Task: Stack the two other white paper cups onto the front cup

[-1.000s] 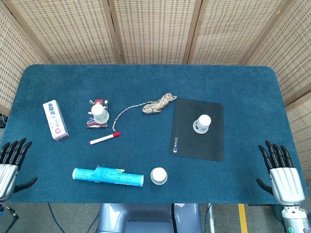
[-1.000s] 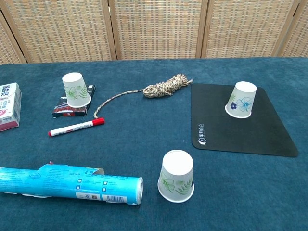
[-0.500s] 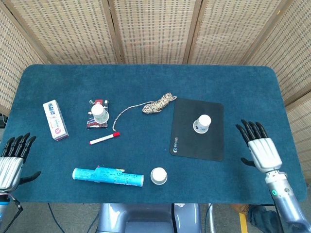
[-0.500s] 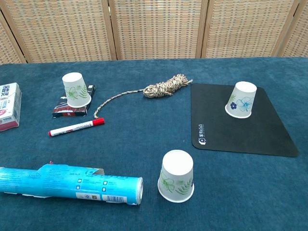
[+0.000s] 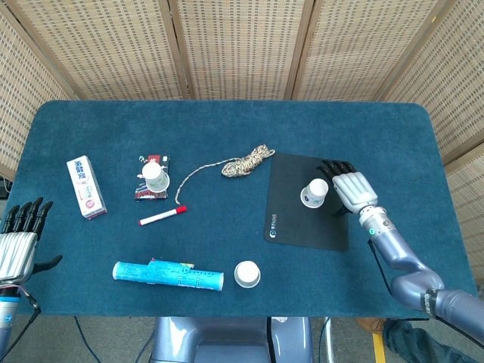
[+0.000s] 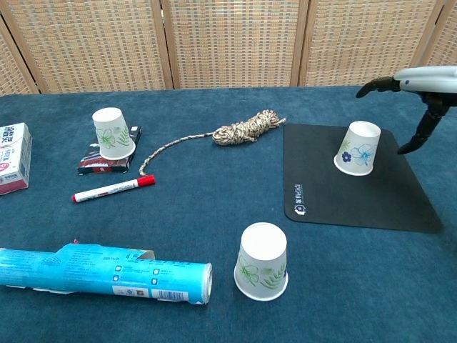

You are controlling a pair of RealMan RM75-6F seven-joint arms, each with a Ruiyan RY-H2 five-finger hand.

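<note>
Three white paper cups stand upside down. The front cup (image 5: 246, 274) (image 6: 262, 261) is near the table's front edge. A second cup (image 5: 314, 193) (image 6: 358, 148) stands on the black mat (image 5: 307, 202) (image 6: 357, 186). The third cup (image 5: 156, 178) (image 6: 112, 133) rests on a dark packet at the left. My right hand (image 5: 349, 185) (image 6: 418, 93) hovers open just right of the mat cup, fingers spread, not touching it. My left hand (image 5: 18, 242) is open at the table's front left corner, away from everything.
A coiled rope (image 5: 245, 162) lies left of the mat. A red-capped marker (image 5: 162, 216), a white box (image 5: 85, 187) and a blue tube package (image 5: 168, 274) lie on the left half. The dark packet (image 5: 153, 178) sits under the left cup.
My right hand has swung in from the table's right front corner to just beside the cup on the mat. The left hand has barely shifted. No cup has moved.
</note>
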